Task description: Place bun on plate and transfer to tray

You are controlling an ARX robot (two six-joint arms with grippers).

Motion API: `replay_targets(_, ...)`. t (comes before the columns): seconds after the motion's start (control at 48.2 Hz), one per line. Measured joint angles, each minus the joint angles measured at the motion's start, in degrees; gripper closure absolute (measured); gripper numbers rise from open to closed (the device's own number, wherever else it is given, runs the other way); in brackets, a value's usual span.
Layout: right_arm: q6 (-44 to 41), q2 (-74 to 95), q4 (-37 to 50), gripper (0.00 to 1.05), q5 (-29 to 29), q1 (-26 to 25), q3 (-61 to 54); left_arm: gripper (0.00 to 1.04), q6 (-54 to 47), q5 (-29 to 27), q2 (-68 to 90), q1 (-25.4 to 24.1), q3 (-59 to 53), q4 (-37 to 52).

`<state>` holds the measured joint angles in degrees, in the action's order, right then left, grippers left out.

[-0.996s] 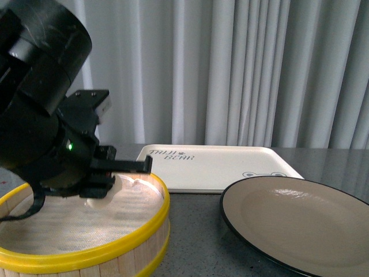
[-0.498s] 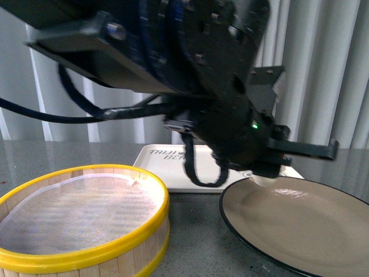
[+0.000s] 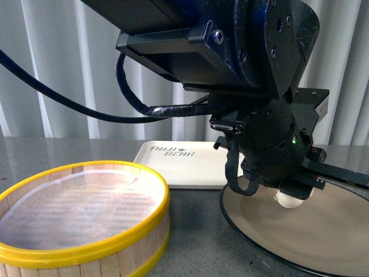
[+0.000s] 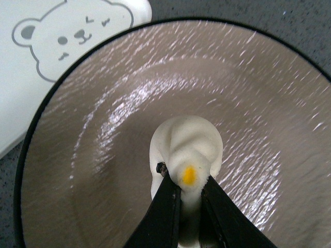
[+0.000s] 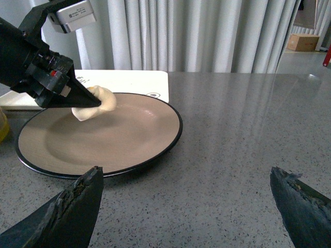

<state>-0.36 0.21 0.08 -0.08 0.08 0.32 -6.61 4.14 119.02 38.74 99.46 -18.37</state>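
1. The left gripper (image 4: 186, 181) pinches the bun (image 4: 189, 142) by its pleated top, its two dark fingers pressed into the dough on either side.
2. The bun hangs over the beige inside of the plate (image 5: 129, 139), toward the side nearer the tray (image 3: 190, 167). Whether its underside touches the plate cannot be told.
3. The plate sits on the grey counter (image 5: 248, 129), its rim just beside the tray's bear-face corner.
4. The yellow-rimmed steamer basket (image 3: 86, 248) stands on the counter to the plate's left.
5. The right gripper (image 5: 186, 206) is spread wide, holding nothing, near the plate's right edge.
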Motion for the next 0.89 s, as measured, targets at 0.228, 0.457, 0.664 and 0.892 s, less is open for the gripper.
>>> replay_targets(0.228,0.0,0.0,0.0,0.09,0.0,0.02,0.0,1.0,-1.14,-2.93,2.45,0.72,1.25,-1.55)
replay_targets(0.457,0.0,0.0,0.0,0.09,0.0,0.02,0.0,0.99,-1.73,-3.17,2.82,0.92,1.62,-2.4)
replay_targets(0.664,0.0,0.0,0.0,0.09,0.0,0.02,0.0,0.61,-2.69,-2.58,2.82,0.92,1.14,-1.7)
replay_targets(0.892,0.0,0.0,0.0,0.09,0.0,0.02,0.0,0.29,-3.37,-1.53,2.82,1.05,0.55,-1.66)
